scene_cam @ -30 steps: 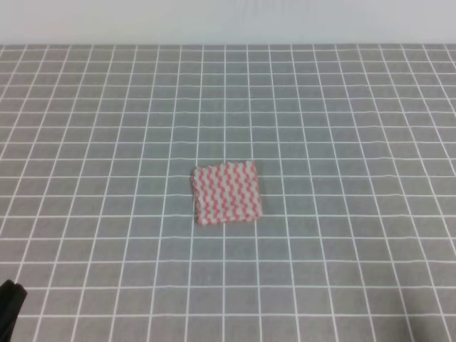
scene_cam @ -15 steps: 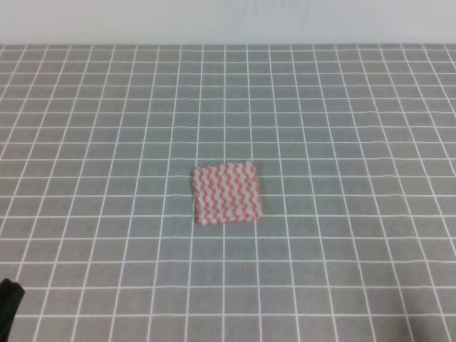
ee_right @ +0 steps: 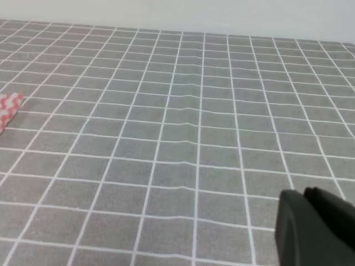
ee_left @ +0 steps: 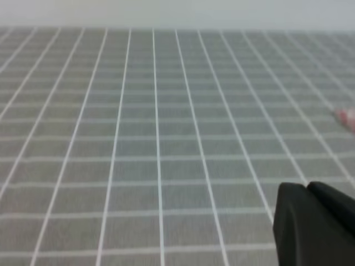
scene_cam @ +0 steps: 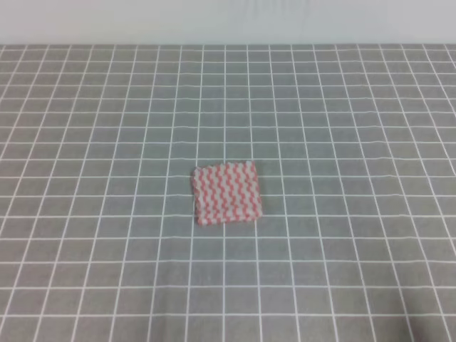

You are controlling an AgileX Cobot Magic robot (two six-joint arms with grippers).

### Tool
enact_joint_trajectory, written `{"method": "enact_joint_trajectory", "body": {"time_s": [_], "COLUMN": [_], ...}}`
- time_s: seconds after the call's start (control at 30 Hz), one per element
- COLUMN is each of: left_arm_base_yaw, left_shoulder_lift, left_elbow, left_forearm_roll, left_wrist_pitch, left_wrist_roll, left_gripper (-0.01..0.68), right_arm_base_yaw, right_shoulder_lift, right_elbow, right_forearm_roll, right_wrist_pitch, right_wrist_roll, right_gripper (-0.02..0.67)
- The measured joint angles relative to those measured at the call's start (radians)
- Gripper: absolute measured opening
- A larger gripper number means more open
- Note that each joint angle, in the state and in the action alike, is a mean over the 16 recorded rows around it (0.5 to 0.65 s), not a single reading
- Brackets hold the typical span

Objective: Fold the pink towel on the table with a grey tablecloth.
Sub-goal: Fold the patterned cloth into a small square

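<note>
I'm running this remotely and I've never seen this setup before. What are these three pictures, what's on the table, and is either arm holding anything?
You are driving a two-armed robot. The wide picture looks down from above at a table with a grey tablecloth marked in white squares. On it lies one thing: a pink towel, flat and touched by nothing.

The other two pictures come from cameras on the arms' wrists, looking low across the cloth. The dark shape at the lower right is part of the left gripper in one and the right gripper in the other. Neither holds anything visible; whether they are open cannot be told. Each view catches only a corner of the towel at its edge.
</note>
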Motion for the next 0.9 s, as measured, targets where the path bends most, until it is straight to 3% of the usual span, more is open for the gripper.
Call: {"method": "enact_joint_trajectory", "body": {"time_s": [0.2,0.9], "left_arm_base_yaw": [0.038,0.040], "left_shoulder_lift": [-0.001,-0.002], "left_elbow": [-0.001,0.001], "left_forearm_roll": [0.110,0.126], "left_wrist_pitch": [0.086,0.114], "left_wrist_roll": [-0.118,-0.119], "left_gripper": [-0.003,-0.003], "right_arm_base_yaw": [0.000,0.000], "right_shoulder_lift": [0.001,0.001], "right_elbow": [0.000,0.000], "right_forearm_roll": [0.000,0.000], "right_wrist_pitch": [0.000,0.000], "right_wrist_roll": [0.000,0.000], "right_gripper": [-0.016,-0.016]}}
